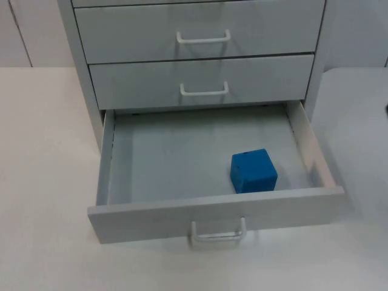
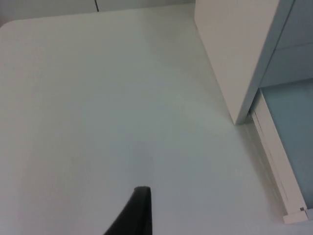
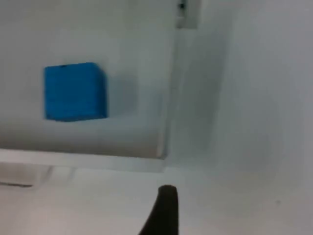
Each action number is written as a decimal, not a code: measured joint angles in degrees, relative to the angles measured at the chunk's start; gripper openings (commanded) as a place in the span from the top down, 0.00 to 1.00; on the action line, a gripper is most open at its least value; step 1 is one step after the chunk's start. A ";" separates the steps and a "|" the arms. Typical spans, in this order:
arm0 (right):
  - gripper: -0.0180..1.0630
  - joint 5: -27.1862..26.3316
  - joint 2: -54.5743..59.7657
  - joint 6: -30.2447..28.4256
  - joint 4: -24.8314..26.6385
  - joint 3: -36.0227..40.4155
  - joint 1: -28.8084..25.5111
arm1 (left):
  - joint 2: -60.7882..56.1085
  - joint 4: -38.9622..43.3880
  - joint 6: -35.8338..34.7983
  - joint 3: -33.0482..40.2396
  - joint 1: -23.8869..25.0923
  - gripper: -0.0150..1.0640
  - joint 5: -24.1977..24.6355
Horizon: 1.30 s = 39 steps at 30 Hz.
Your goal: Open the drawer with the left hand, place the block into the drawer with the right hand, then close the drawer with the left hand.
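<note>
The bottom drawer of the grey cabinet stands pulled out, its white handle facing the table's front. A blue block rests on the drawer floor near the front right corner. In the right wrist view the blue block lies behind the drawer's front wall, and my right gripper hovers over the white table outside the drawer, holding nothing. My left gripper hangs over bare table to the left of the cabinet's side, apart from the open drawer.
Two upper drawers are closed, each with a white handle. White table stretches on both sides of the cabinet and in front of the open drawer. A grey partition wall stands behind.
</note>
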 measured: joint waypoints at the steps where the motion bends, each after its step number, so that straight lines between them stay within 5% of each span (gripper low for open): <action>1: 0.30 0.46 0.00 -2.34 1.79 0.00 -2.82 | 0.00 -0.10 0.00 0.00 0.00 0.01 0.00; 10: 0.30 5.14 -1.17 -19.01 15.08 0.00 -20.30 | 0.00 -1.18 0.95 0.00 0.00 0.01 0.00; 17: 0.30 8.29 -4.68 -23.62 16.45 0.00 -27.98 | 0.00 -2.02 1.77 0.00 0.00 0.01 0.00; 35: 0.30 8.77 -4.79 -24.80 13.92 0.00 -28.47 | 0.00 -2.02 1.77 0.00 0.00 0.03 0.00; 37: 0.30 8.77 -4.79 -24.80 13.80 0.00 -28.47 | 0.00 -2.17 1.77 0.00 0.00 0.13 0.00; 39: 0.30 8.77 -4.79 -24.80 14.18 0.00 -28.47 | 0.00 -2.94 1.77 0.00 0.00 0.35 -0.23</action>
